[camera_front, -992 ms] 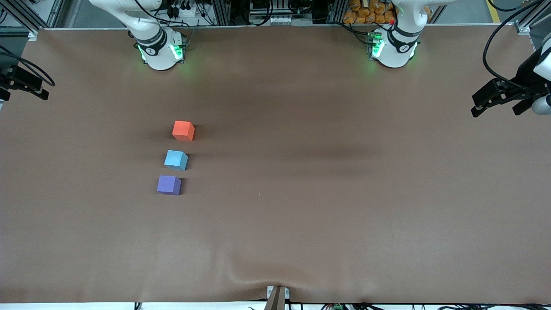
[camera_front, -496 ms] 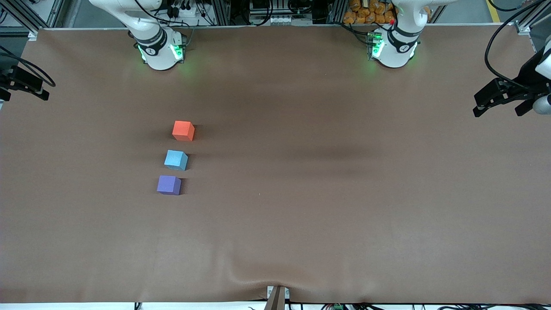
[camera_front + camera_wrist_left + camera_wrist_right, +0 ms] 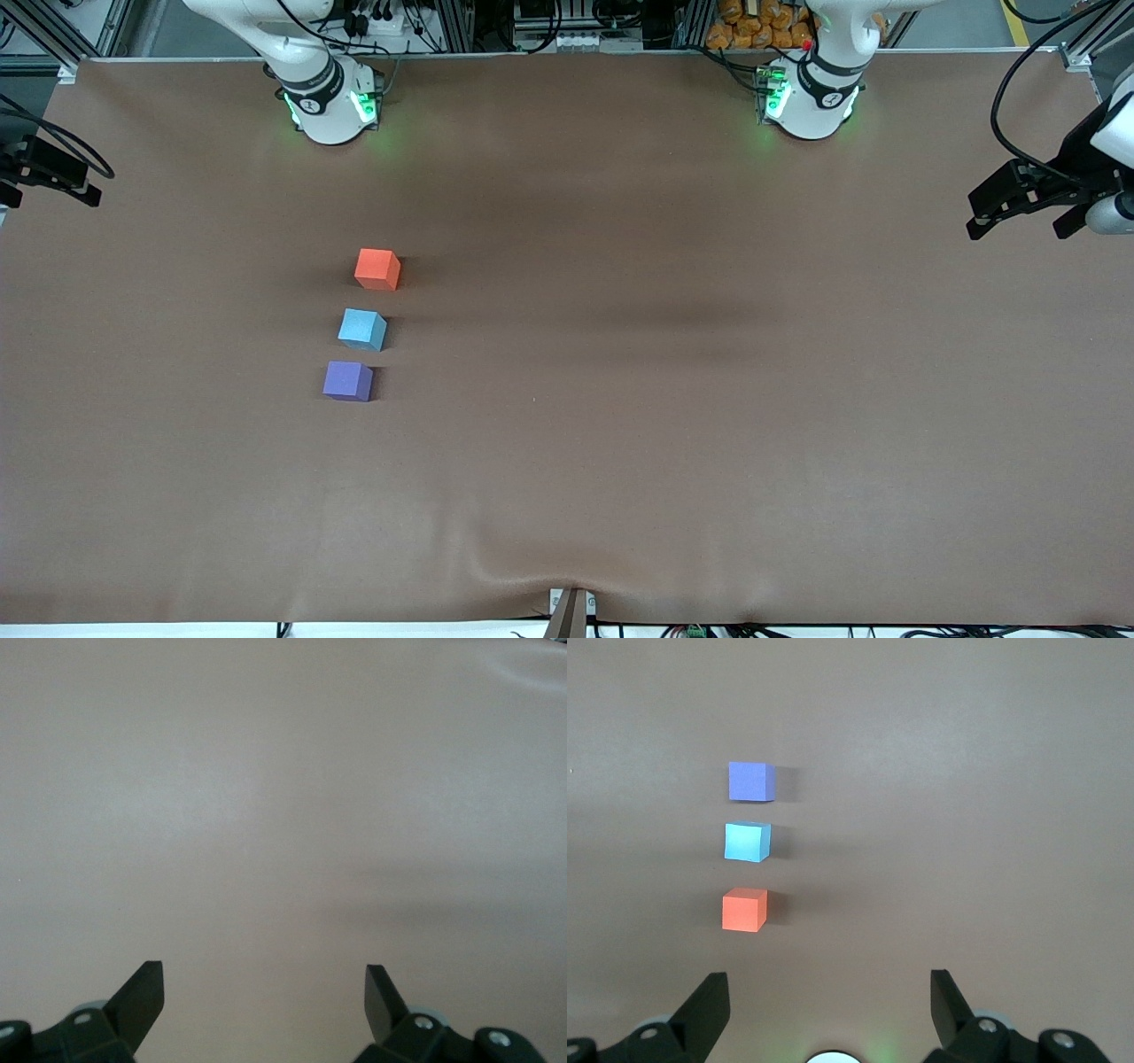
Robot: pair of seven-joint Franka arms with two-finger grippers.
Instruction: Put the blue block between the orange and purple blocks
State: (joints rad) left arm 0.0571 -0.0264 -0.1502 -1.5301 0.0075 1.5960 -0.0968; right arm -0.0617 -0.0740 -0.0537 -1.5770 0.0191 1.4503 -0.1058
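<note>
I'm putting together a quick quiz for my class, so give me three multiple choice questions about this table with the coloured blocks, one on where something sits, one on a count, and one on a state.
1. Which block lies between the other two?
A. the orange block
B. the blue block
C. the purple block

2. How many blocks are on the table?
A. two
B. three
C. four

3. How do the right pincer's fingers stand?
A. shut on a block
B. shut on nothing
C. open, holding nothing

Answers:
1 B: the blue block sits in the row with the orange block farther from the front camera and the purple block nearer.
2 B: only those three cubes rest on the table.
3 C: in the right wrist view the right pincer shows its fingers wide apart, with nothing between them.
</note>
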